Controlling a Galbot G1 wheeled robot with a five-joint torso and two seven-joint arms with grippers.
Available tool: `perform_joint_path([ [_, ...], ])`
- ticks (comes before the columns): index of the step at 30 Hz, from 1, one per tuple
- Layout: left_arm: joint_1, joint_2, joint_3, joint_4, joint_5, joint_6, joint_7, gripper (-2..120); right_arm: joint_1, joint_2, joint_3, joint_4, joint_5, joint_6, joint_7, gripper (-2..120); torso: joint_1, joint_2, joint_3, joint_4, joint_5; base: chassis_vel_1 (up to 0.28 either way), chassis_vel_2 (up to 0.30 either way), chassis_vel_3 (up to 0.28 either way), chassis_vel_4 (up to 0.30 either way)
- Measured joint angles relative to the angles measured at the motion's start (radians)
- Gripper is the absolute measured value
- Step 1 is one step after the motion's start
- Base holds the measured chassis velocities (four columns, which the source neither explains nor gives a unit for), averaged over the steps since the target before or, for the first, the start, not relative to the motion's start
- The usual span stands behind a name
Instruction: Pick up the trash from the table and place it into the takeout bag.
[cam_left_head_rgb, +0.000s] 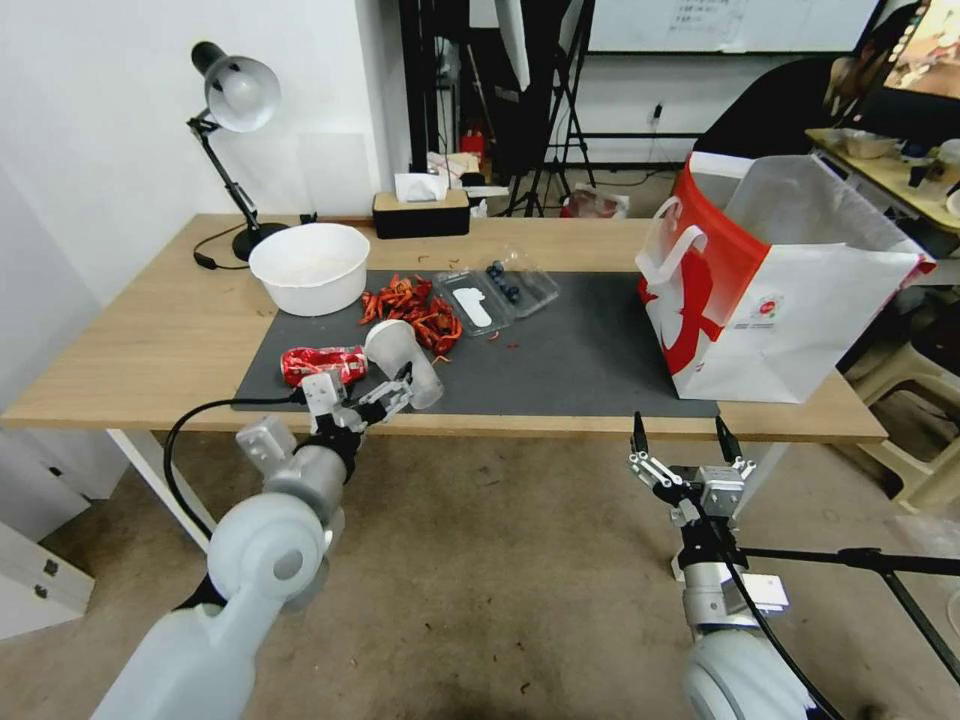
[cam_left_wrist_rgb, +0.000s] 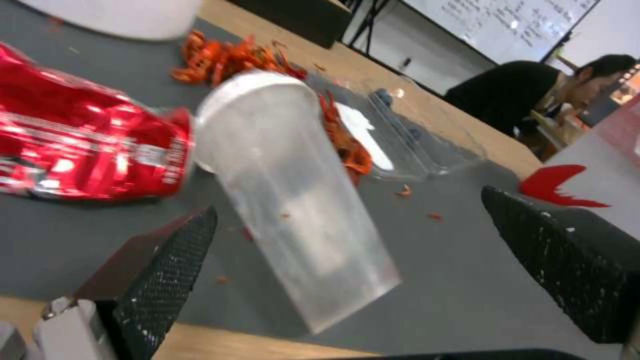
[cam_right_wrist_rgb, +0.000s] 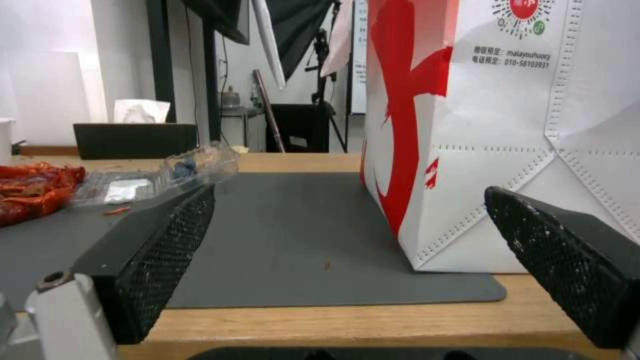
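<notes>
The left claw (cam_left_head_rgb: 372, 398) stands apart around the toppled clear plastic cup (cam_left_head_rgb: 405, 360) at the bench's near edge, beside the crushed red can (cam_left_head_rgb: 322, 363). Next, I'd say: close and lift. The right claw (cam_left_head_rgb: 686, 437) waits open in front of the takeout bag (cam_left_head_rgb: 790, 300).

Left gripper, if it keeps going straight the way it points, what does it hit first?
Most likely the clear plastic cup, lying between the open fingers of the left gripper. The red can sits just off to one side.

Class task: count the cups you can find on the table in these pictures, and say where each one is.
1. A clear plastic cup lies on its side on the dark mat, beside the crushed red can, just ahead of the open left claw. The takeout bag may hide others.
</notes>
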Motion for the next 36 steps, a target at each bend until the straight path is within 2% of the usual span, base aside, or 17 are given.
perform_joint_path([
  [10, -0.117, 0.010, 0.078, 0.087, -0.030, 0.005, -0.037, 99, 0.003, 0.010, 0.002, 0.000, -0.004, -0.005, 0.002, 100, 0.000, 0.000, 0.000, 0.0001, -0.0001, 0.000, 0.000, 0.000, 0.000],
  [21, -0.216, 0.019, 0.185, 0.140, -0.003, 0.047, -0.153, 93, 0.005, 0.018, 0.005, 0.000, -0.011, -0.008, 0.005, 100, 0.000, 0.000, 0.000, 0.0001, -0.0001, 0.000, 0.000, 0.000, 0.000],
  [27, -0.242, 0.023, 0.216, 0.154, -0.002, 0.068, -0.191, 91, 0.010, 0.019, 0.003, -0.002, -0.011, -0.009, 0.005, 100, 0.000, 0.000, 0.000, 0.0001, -0.0002, 0.000, 0.000, 0.000, 0.000],
  [29, -0.253, 0.025, 0.226, 0.159, -0.003, 0.075, -0.204, 88, 0.012, 0.019, 0.002, -0.003, -0.011, -0.009, 0.006, 100, 0.000, 0.000, 0.000, 0.0000, -0.0001, 0.000, 0.000, 0.000, 0.000],
  [36, -0.279, 0.030, 0.257, 0.172, -0.005, 0.122, -0.244, 62, 0.015, 0.022, 0.001, -0.004, -0.015, -0.010, 0.006, 100, 0.000, 0.000, 0.000, 0.0000, 0.0000, 0.000, 0.000, 0.000, 0.000],
])
